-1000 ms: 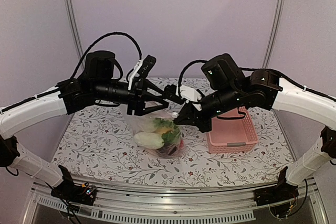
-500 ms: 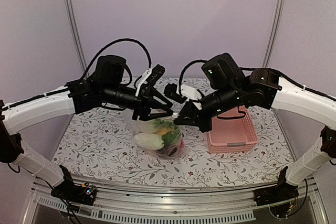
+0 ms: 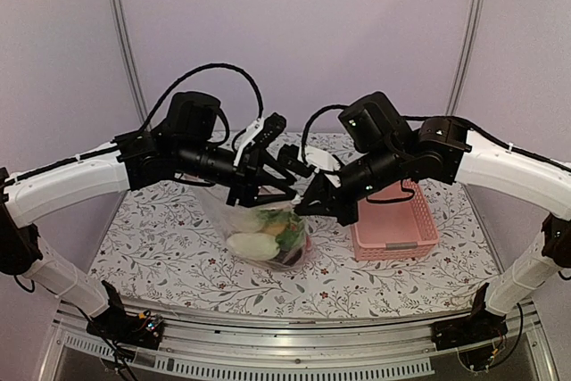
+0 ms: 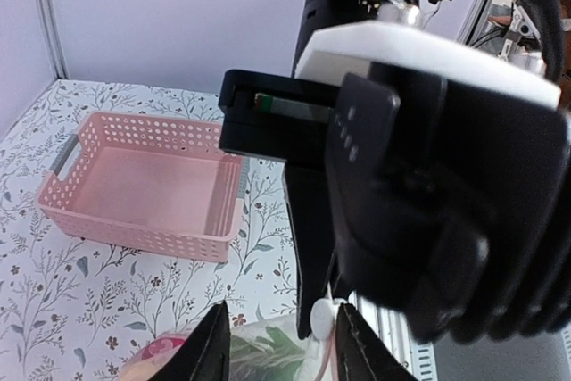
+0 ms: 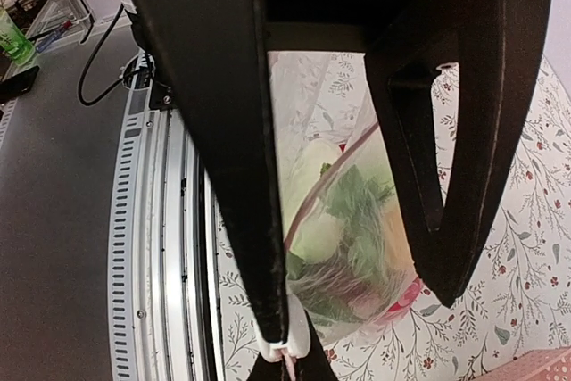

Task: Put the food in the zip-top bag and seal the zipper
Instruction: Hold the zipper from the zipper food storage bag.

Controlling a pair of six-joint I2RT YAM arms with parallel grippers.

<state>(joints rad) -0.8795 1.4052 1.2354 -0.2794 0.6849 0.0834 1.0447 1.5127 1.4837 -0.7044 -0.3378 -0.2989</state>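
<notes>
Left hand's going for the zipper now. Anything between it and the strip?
Nothing visible lies between them: the left hand is open, its fingers flanking the mouth of the zip-top bag. The right hand is shut on the zipper just beyond, so sliding that way would likely meet it.

Plain lavender wall (image 3: 294, 33) behind, two slim metal uprights (image 3: 120, 33) against it, table (image 3: 161, 247) under white floral-print cloth, aluminium rail (image 3: 294, 345) along near edge, soft even light
</notes>
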